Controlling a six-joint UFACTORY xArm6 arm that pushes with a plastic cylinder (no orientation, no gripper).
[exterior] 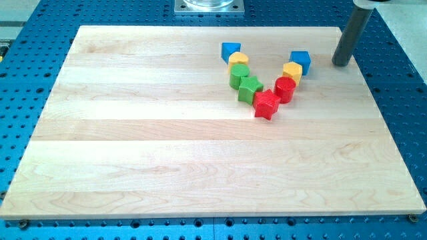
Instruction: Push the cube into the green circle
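Blocks in a V, my tip to their right

Eight blocks form a V on the wooden board: blue cube, yellow block, red cylinder, red star, green star, green cylinder, yellow cylinder, blue block. My tip stands apart, right of the blue cube.

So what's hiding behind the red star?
Right behind the red star you can see a green star and a red cylinder, both pressed close. Their low near sides are covered by it.
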